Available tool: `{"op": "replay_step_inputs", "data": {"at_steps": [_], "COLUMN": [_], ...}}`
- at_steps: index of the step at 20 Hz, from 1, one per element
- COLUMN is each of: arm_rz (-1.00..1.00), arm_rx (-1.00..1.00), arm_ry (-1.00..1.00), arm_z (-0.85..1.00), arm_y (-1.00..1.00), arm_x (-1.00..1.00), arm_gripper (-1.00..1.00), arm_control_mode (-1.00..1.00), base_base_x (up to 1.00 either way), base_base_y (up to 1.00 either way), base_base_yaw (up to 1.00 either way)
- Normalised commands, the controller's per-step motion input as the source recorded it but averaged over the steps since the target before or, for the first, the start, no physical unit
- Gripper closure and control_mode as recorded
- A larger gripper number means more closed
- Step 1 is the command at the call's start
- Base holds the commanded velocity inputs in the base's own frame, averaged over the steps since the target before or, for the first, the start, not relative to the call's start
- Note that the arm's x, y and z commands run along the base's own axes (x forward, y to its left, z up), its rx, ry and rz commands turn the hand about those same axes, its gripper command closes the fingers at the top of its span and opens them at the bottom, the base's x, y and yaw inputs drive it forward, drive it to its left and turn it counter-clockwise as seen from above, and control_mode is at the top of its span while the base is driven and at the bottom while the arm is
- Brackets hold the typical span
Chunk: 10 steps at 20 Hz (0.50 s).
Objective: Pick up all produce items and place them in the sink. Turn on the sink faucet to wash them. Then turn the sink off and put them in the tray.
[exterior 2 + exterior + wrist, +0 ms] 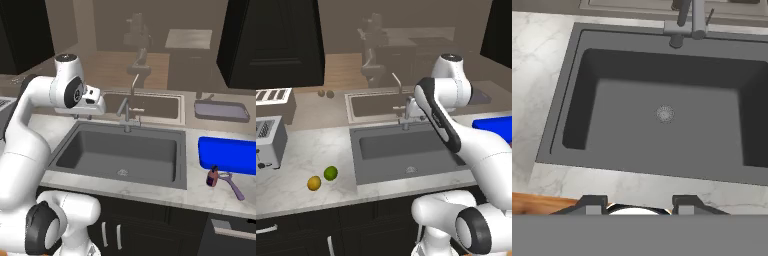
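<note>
Left base view: lime (pixel 330 173) and lemon (pixel 314 183) lie side by side on the surface left of the sink (pixel 406 172) | sink empty | step: first pick not begun | pincer (pixel 638 204) above sink, fingertips apart, holding nothing | next: swing left, descend on one fruit.
</note>
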Motion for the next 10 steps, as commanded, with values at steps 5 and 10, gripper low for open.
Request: {"op": "replay_step_inputs", "data": {"at_steps": [5, 10], "arm_rz": [0.00, 0.00], "arm_rx": [0.00, 0.00], "arm_ry": [0.00, 0.00], "arm_z": [-0.04, -0.08], "arm_y": [0.10, 0.43], "arm_x": [-0.24, -0.27], "arm_gripper": [-1.00, -1.00], "arm_control_mode": [-1.00, -1.00], "base_base_x": [0.00, 0.00], "base_base_y": [0.00, 0.00], "base_base_yaw": [0.00, 0.00]}}
